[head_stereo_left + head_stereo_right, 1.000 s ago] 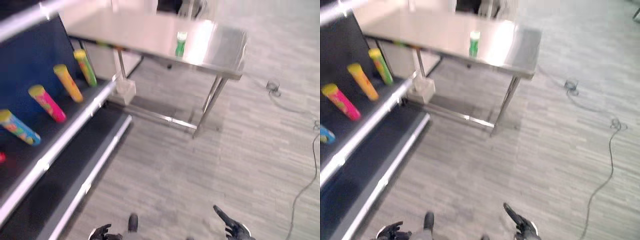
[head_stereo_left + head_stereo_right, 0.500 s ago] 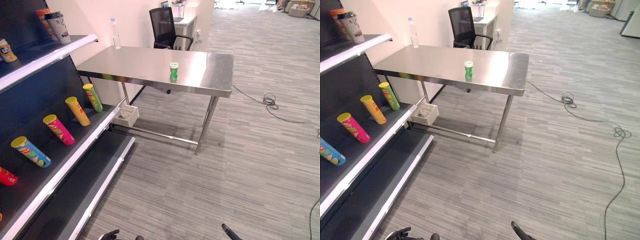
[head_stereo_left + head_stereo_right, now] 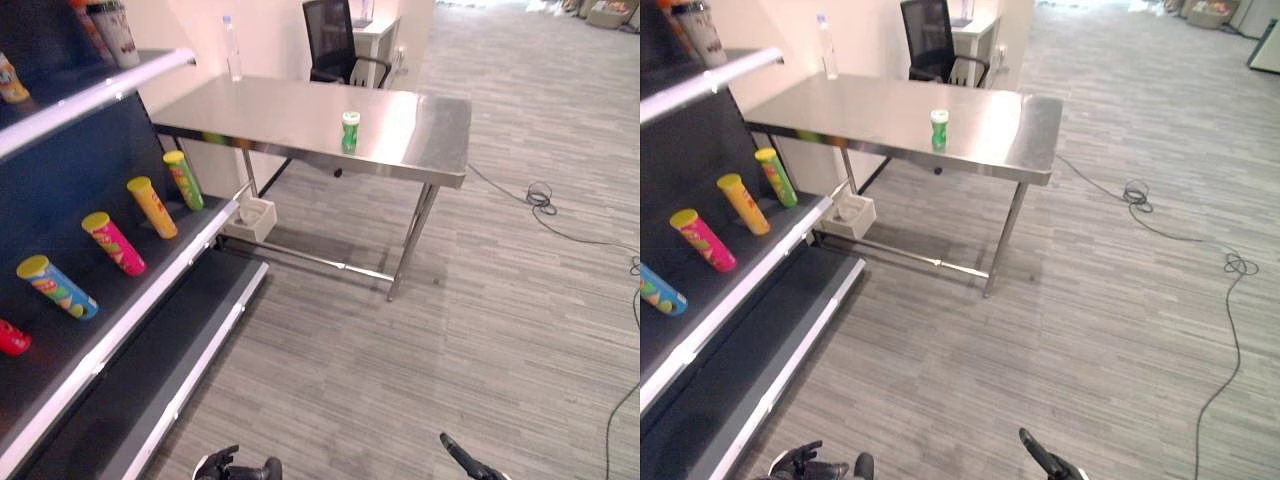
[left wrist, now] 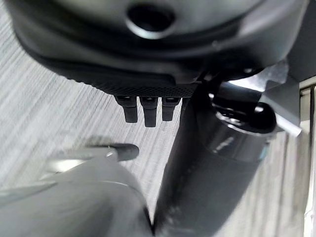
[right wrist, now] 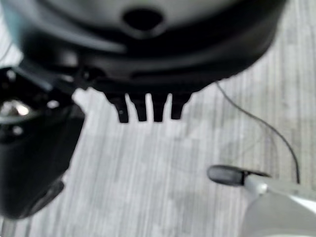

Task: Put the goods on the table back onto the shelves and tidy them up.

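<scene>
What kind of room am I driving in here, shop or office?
Probably an office mocked up as a shop: a dark retail shelf with snack tubes, a steel table, an office chair at a desk.

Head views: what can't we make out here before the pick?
- Left robot hand and right robot hand: cut off by the bottom edge, so their full pose is unclear.
- Green can on the table: too small to tell the product.
- Items on the top shelf: cut off by the upper left corner.
- Red can: cut off by the left edge.
- White box under the table: contents too small to tell.
</scene>
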Controlling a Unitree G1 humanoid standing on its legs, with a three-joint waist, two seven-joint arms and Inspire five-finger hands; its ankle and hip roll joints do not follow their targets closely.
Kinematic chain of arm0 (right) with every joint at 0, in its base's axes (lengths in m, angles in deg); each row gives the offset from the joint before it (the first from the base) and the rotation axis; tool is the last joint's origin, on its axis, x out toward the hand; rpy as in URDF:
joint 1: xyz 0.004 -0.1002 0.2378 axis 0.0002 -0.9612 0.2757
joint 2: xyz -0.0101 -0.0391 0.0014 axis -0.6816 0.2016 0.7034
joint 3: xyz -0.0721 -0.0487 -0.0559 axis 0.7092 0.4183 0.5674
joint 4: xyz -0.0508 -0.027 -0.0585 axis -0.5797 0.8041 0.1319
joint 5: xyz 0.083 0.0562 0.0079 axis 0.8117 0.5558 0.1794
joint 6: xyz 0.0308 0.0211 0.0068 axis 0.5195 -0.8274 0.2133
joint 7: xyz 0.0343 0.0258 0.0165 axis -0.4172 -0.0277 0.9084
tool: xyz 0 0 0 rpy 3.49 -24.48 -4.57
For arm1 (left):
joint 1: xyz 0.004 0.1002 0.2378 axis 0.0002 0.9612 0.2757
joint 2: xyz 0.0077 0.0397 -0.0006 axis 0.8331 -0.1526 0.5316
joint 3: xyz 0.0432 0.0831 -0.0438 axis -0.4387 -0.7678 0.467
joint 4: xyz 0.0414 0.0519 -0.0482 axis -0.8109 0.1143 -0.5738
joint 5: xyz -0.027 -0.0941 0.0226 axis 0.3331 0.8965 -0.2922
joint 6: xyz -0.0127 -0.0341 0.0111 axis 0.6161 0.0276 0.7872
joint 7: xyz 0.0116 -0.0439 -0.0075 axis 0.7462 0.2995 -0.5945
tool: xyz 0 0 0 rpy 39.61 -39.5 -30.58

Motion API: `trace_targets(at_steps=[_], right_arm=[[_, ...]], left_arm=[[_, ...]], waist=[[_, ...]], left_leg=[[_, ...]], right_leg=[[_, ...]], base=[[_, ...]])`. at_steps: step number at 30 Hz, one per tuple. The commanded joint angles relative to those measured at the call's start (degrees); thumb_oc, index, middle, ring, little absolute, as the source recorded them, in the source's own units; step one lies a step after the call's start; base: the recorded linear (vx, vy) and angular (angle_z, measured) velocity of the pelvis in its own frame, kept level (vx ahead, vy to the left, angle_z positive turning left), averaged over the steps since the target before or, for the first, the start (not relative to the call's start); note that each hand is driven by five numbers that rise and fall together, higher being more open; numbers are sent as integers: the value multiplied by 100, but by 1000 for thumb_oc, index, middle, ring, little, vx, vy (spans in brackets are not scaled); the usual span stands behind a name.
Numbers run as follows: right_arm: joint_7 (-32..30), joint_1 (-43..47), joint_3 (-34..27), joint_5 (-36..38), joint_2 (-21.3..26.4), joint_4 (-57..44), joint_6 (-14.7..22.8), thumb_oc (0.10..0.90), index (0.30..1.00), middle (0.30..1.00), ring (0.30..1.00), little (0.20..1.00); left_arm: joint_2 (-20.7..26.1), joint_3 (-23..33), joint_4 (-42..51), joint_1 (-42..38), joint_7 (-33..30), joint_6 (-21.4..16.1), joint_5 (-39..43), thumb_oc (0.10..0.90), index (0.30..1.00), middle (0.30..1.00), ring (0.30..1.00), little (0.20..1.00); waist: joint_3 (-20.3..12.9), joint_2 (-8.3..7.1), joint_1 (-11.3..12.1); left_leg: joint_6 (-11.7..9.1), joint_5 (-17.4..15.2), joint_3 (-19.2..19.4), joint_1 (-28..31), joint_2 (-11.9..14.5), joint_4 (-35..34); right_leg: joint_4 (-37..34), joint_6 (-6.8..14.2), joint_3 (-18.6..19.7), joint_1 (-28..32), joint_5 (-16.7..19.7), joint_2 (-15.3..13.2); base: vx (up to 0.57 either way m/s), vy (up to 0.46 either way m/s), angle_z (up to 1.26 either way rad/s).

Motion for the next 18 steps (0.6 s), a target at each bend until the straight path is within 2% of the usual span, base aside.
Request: trace_targets(at_steps=[1, 2, 3, 4, 5, 6, 7, 9, 10, 11, 13, 15, 18], right_arm=[[-109, 164, 4, 203, 327, -517, 303, 800, 900, 900, 900, 900], [-157, 158, -5, 278, 308, -526, 312, 800, 900, 900, 900, 900], [-157, 157, -5, 278, 308, -527, 312, 800, 900, 900, 900, 900], [-149, 159, -7, 277, 302, -528, 313, 800, 900, 900, 900, 900], [-188, 218, 47, 261, 329, -517, 343, 800, 900, 900, 900, 900], [-229, 262, 77, 248, 347, -483, 352, 800, 900, 900, 900, 900], [-229, 262, 79, 248, 346, -481, 353, 800, 900, 900, 900, 900], [-233, 302, 78, 222, 334, -346, 343, 800, 900, 900, 900, 900], [-196, 225, 81, 134, 271, -313, 313, 800, 900, 900, 900, 900], [-180, 217, 120, 43, 247, -295, 309, 800, 900, 900, 900, 900], [-170, 218, 143, -67, 214, -278, 270, 800, 900, 900, 900, 900], [-94, 270, 148, -191, 158, -213, 207, 800, 900, 900, 900, 900], [-94, 270, 149, -191, 155, -212, 207, 800, 900, 900, 900, 900]], left_arm=[[251, -68, 47, -52, -33, -36, 160, 800, 900, 900, 900, 900], [153, 16, -65, -48, -70, -52, 396, 800, 900, 900, 900, 900], [153, 16, -67, -48, -70, -53, 396, 800, 900, 900, 900, 900], [120, 21, -117, -37, -72, -47, 388, 800, 900, 900, 900, 900], [122, -28, -93, -14, -66, -57, 366, 800, 900, 900, 900, 900], [121, -63, -55, -11, -71, -70, 344, 800, 900, 900, 900, 900], [122, -63, -54, -9, -72, -70, 344, 800, 900, 900, 900, 900], [121, -68, -176, -11, -60, -55, 263, 800, 900, 900, 900, 900], [117, 5, -235, 85, -60, -36, 221, 800, 900, 900, 900, 900], [118, 35, -266, 96, -78, -43, 208, 800, 900, 900, 900, 900], [146, 72, -292, 91, -80, -35, 158, 800, 900, 900, 900, 900], [264, 142, -281, 41, -79, -22, 115, 800, 900, 900, 900, 900], [267, 142, -281, 42, -78, -22, 115, 800, 900, 900, 900, 900]], waist=[[285, -281, -1], [319, -271, 13], [331, -276, 19], [293, -242, 37], [269, -108, 87], [265, -71, 124], [265, -89, 133], [230, -77, 173], [101, -34, 190], [29, -38, 223], [-33, -94, 236], [-190, -284, 328], [-194, -294, 330]], left_leg=[[772, -1453, 70, -9, -651, 1580], [801, -1628, 128, -411, -689, 1146], [802, -1632, 137, -387, -691, 1136], [769, -1516, 178, -422, -663, 726], [680, -1021, 364, -565, -483, -542], [614, -901, 510, -760, -466, -1021], [614, -886, 530, -730, -475, -1062], [518, -740, 764, -926, -445, -1586], [543, -513, 885, -696, -390, -1709], [537, -376, 815, -679, -415, -1675], [548, -306, 793, -652, -438, -1580], [737, -501, 856, -552, -567, -1284], [740, -509, 862, -557, -574, -1276]], right_leg=[[-229, 199, 209, -162, -2, 123], [-371, 241, 226, -59, -100, 159], [-378, 243, 232, -39, -101, 154], [-459, 274, 237, 0, -122, 206], [-538, 316, 251, 74, -253, 337], [-565, 322, 267, 133, -334, 370], [-561, 324, 279, 136, -345, 353], [-625, 333, 378, 384, -507, 399], [-663, 402, 455, 555, -574, 405], [-622, 419, 511, 558, -581, 362], [-562, 480, 520, 609, -660, 264], [-228, 705, 617, 553, -534, -139], [-224, 709, 619, 549, -540, -149]], base=[[155, -73, -2], [161, -32, 7], [255, -22, 22], [283, 69, 16], [404, 98, 12], [318, 84, 7], [241, 61, 15], [396, 134, 4], [545, 249, -15], [397, 215, -30], [354, 194, -78], [514, 267, -77], [61, 27, -13]])
